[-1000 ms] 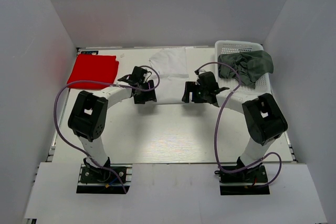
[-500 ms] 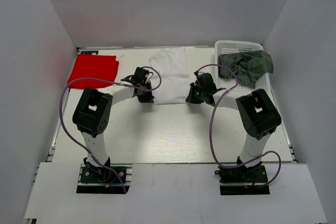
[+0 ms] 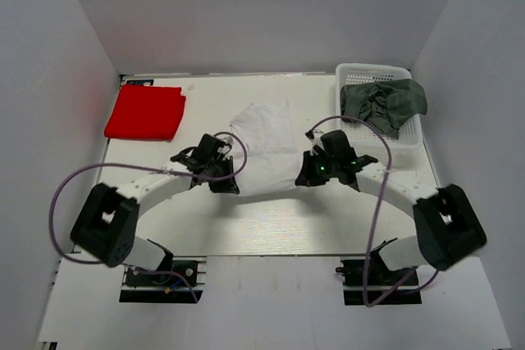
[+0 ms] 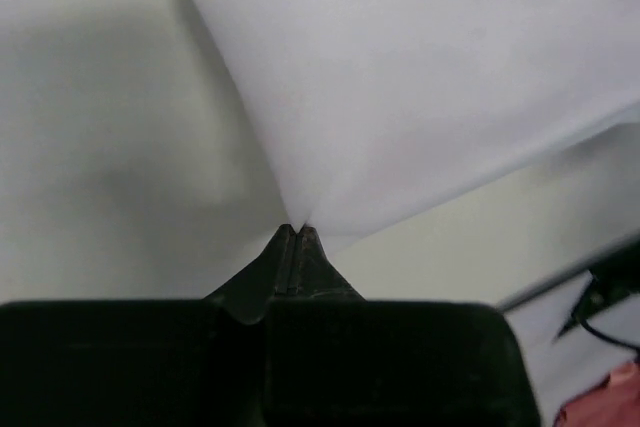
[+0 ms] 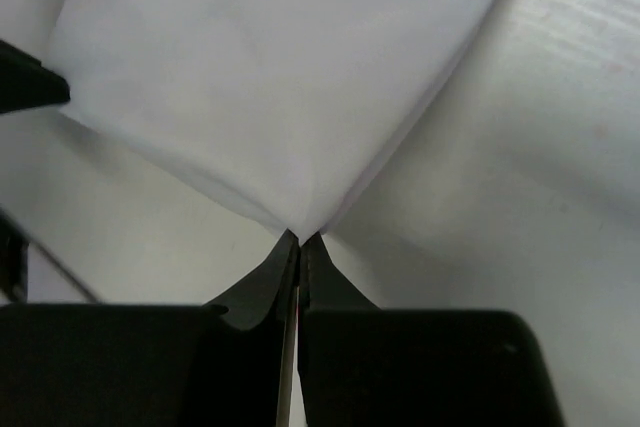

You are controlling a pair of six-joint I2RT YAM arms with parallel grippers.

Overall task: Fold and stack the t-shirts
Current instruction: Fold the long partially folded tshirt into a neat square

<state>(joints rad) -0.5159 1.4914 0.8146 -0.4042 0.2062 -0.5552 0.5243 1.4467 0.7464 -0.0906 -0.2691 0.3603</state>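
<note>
The white t-shirt (image 3: 267, 149) lies mid-table, its near edge stretched between both grippers. My left gripper (image 3: 226, 184) is shut on its near left corner; in the left wrist view the white t-shirt (image 4: 400, 87) runs pinched into the closed left gripper (image 4: 297, 230). My right gripper (image 3: 305, 179) is shut on the near right corner, and the right wrist view shows the white t-shirt (image 5: 270, 77) tapering into the right gripper (image 5: 300, 237). A folded red t-shirt (image 3: 145, 112) rests at the far left. The dark grey-green t-shirt (image 3: 384, 102) lies crumpled in the basket.
A white plastic lattice basket (image 3: 361, 70) stands at the far right corner. White walls enclose the table on three sides. Purple cables loop from both arms over the table.
Both grippers closed on the white t-shirt's near corners and pulled them toward the near edge, dragging the shirt along. Both arms stretched out lower and wider.
</note>
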